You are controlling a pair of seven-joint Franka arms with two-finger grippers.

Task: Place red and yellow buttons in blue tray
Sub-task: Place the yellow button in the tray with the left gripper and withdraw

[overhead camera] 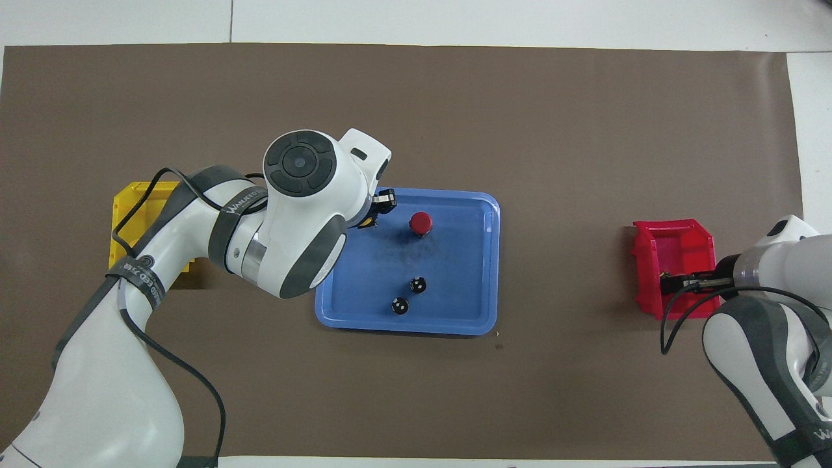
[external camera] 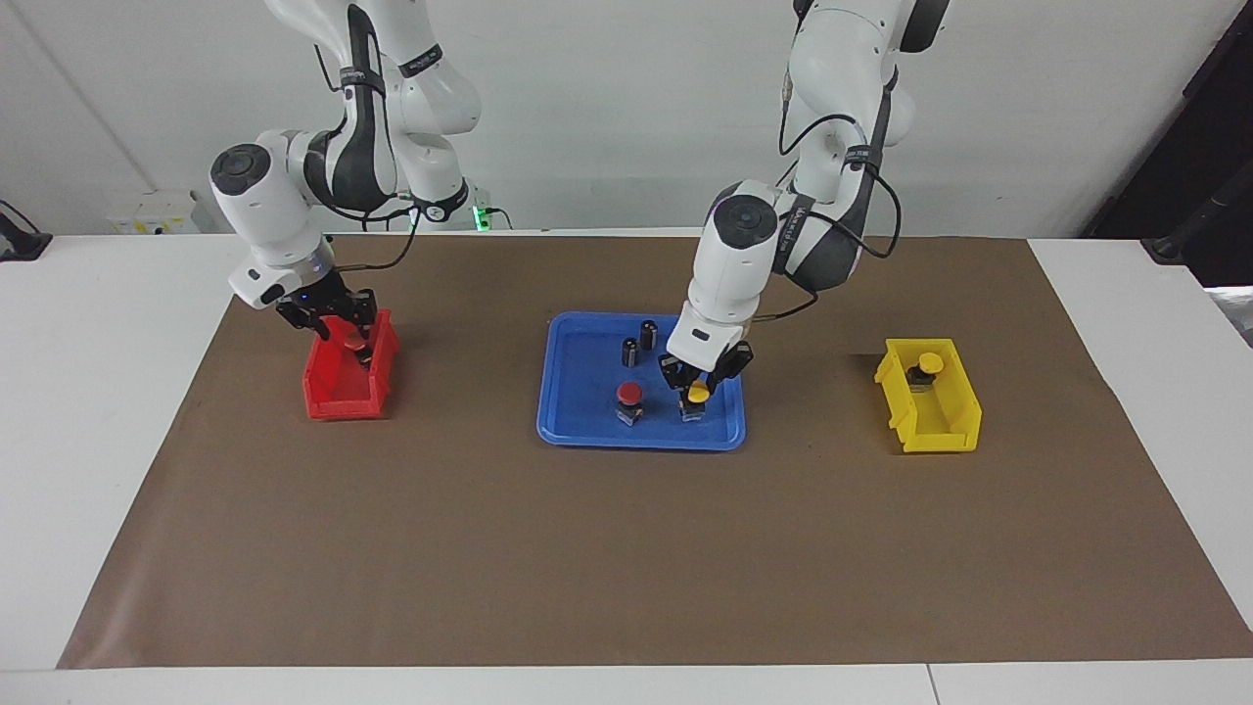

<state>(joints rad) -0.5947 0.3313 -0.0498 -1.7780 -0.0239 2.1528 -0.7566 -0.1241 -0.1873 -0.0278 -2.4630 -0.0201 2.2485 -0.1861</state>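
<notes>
The blue tray [external camera: 636,439] [overhead camera: 403,328] lies mid-table. A red button [external camera: 628,395] [overhead camera: 420,222] and a yellow button [external camera: 697,394] [overhead camera: 368,223] stand in it. My left gripper [external camera: 702,377] [overhead camera: 377,211] is low over the tray, with its fingers closed on the yellow button. A second yellow button [external camera: 925,364] sits in the yellow bin [external camera: 940,431] [overhead camera: 133,201]. My right gripper [external camera: 331,323] [overhead camera: 676,283] is down in the red bin [external camera: 333,401] [overhead camera: 676,234] at a second red button [external camera: 349,335].
Two dark capless cylinders [external camera: 648,331] [external camera: 629,351] [overhead camera: 417,284] [overhead camera: 399,305] stand in the tray, nearer to the robots than the buttons. A brown mat [external camera: 626,548] covers the table. The left arm hides part of the yellow bin in the overhead view.
</notes>
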